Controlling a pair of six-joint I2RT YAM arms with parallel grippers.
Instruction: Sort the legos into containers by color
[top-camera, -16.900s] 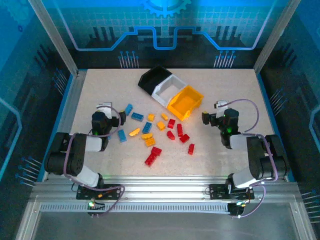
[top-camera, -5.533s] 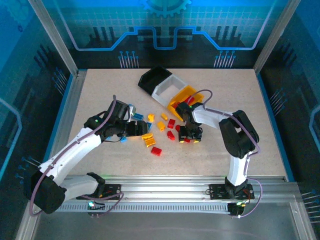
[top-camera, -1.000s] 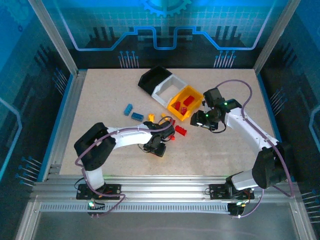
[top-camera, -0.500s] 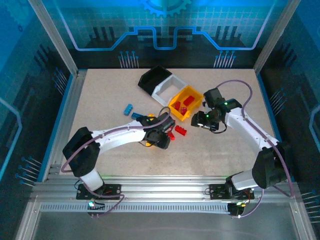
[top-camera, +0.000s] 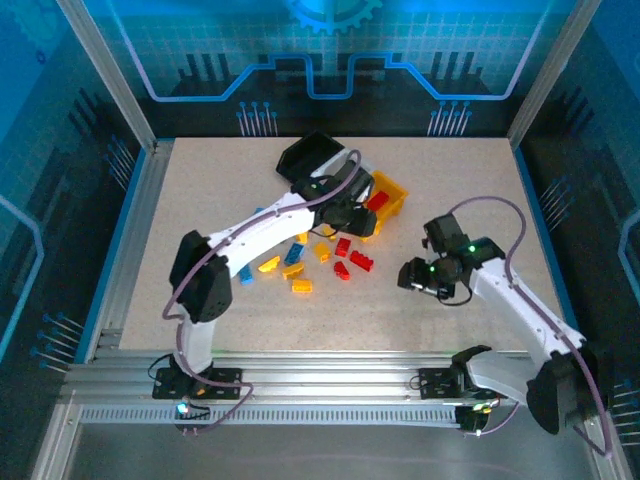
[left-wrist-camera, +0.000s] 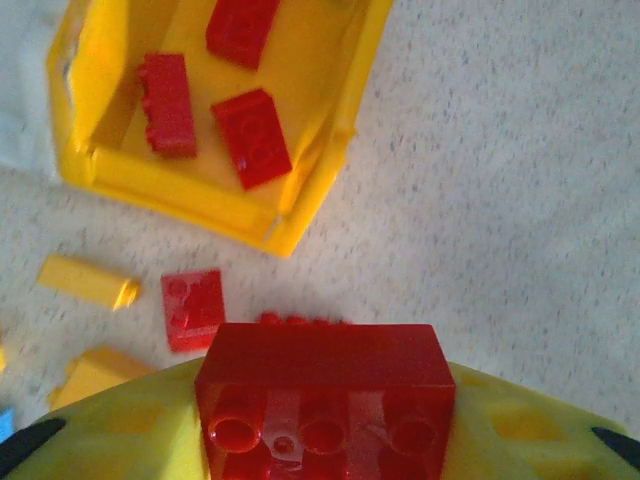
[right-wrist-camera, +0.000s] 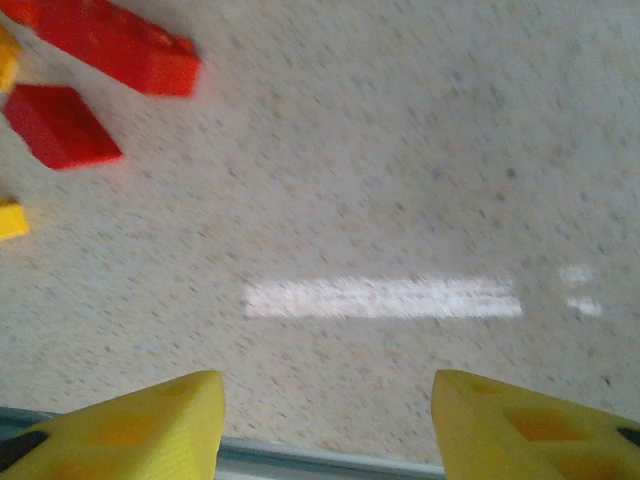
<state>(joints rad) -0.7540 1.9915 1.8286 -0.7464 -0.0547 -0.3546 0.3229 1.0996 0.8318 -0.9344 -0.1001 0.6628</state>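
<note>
My left gripper (left-wrist-camera: 322, 440) is shut on a red lego (left-wrist-camera: 322, 385), held above the table just short of the yellow-orange container (left-wrist-camera: 310, 185). That bin (top-camera: 393, 186) holds three red legos (left-wrist-camera: 250, 135). In the top view the left gripper (top-camera: 348, 212) sits at the bin's near-left side, and the arm covers most of the white container. The black container (top-camera: 310, 152) stands behind. My right gripper (top-camera: 413, 276) hangs open over bare table with nothing between its fingers (right-wrist-camera: 120, 420). Red (top-camera: 361, 261), yellow (top-camera: 268, 265) and blue (top-camera: 300, 248) legos lie loose on the table's middle.
In the left wrist view a red brick (left-wrist-camera: 193, 308) and a yellow brick (left-wrist-camera: 88, 281) lie just outside the bin. Two red bricks (right-wrist-camera: 120, 45) lie at the upper left of the right wrist view. The table edge (right-wrist-camera: 320, 462) runs beneath the right fingers.
My left arm has swung from the table's middle up to the yellow-orange container, carrying the red lego. The right gripper has drawn back from that bin toward the near right.
</note>
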